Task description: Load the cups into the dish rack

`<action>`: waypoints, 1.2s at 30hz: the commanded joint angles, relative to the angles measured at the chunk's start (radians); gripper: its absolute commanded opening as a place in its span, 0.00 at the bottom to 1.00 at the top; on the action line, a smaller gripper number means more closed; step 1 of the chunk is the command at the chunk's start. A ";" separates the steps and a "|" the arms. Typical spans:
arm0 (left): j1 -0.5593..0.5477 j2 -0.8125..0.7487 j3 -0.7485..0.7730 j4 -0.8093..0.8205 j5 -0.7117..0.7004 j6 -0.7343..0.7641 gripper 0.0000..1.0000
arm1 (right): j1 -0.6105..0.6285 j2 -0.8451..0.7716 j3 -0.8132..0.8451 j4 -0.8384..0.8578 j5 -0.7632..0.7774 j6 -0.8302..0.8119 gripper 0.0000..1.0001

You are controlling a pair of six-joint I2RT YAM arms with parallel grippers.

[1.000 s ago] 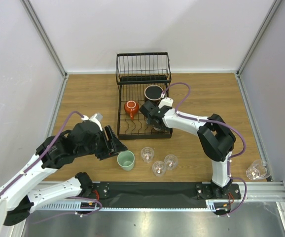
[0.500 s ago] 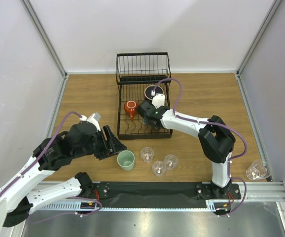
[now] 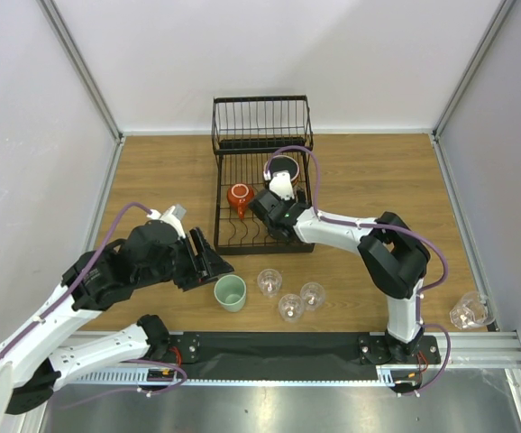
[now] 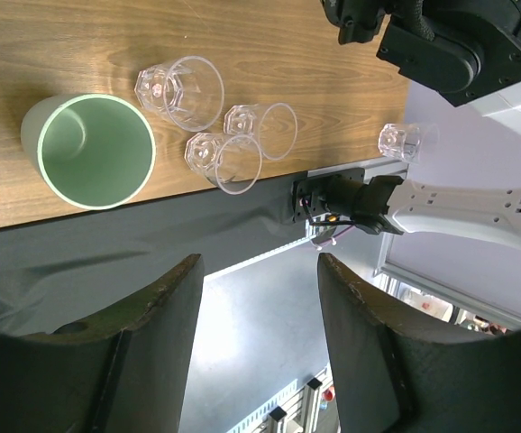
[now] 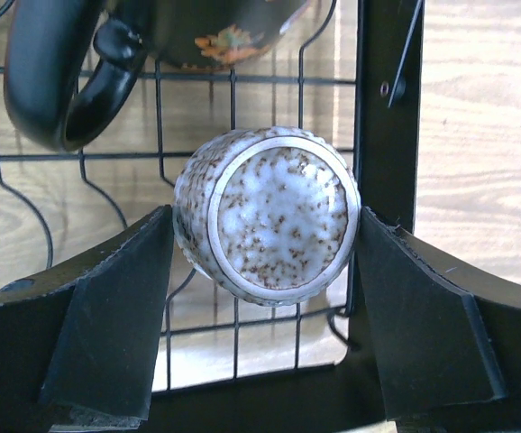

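Cup with brown spots is pinched in the right claw, over the near part of the dish rack, close to the black mug. It looks hard, smooth and easy to break, so squeezing its round sides seems best. The left claw hangs wide with nothing in it.

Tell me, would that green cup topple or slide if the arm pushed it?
The green cup stands upright on the wooden table, so a low push would probably slide it, while a push near the rim might tip it. Handleless and round, it would likely roll once down.
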 commanded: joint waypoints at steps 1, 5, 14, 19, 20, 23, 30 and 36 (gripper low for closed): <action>-0.003 0.010 0.020 0.013 0.006 0.012 0.59 | -0.012 -0.017 -0.005 0.126 0.062 -0.088 0.18; -0.002 0.015 0.033 -0.002 0.003 0.021 0.60 | -0.022 0.014 0.015 0.129 0.057 -0.085 0.19; 0.006 -0.013 0.043 -0.032 -0.014 0.022 0.61 | -0.055 0.080 0.028 0.181 0.028 -0.142 0.24; 0.008 -0.007 0.056 -0.051 -0.020 0.029 0.62 | -0.076 0.089 0.025 0.165 -0.007 -0.139 0.39; 0.008 -0.010 0.055 -0.049 -0.020 0.027 0.62 | -0.076 0.081 0.021 0.163 -0.013 -0.136 0.48; 0.009 -0.010 0.046 -0.039 -0.014 0.024 0.64 | -0.078 0.069 0.021 0.143 -0.050 -0.125 0.68; 0.009 0.030 0.046 0.001 0.010 0.042 0.77 | -0.059 -0.005 0.024 0.082 -0.125 -0.068 1.00; 0.009 0.065 0.064 0.022 0.012 0.056 0.82 | -0.039 -0.081 0.082 -0.032 -0.124 -0.042 1.00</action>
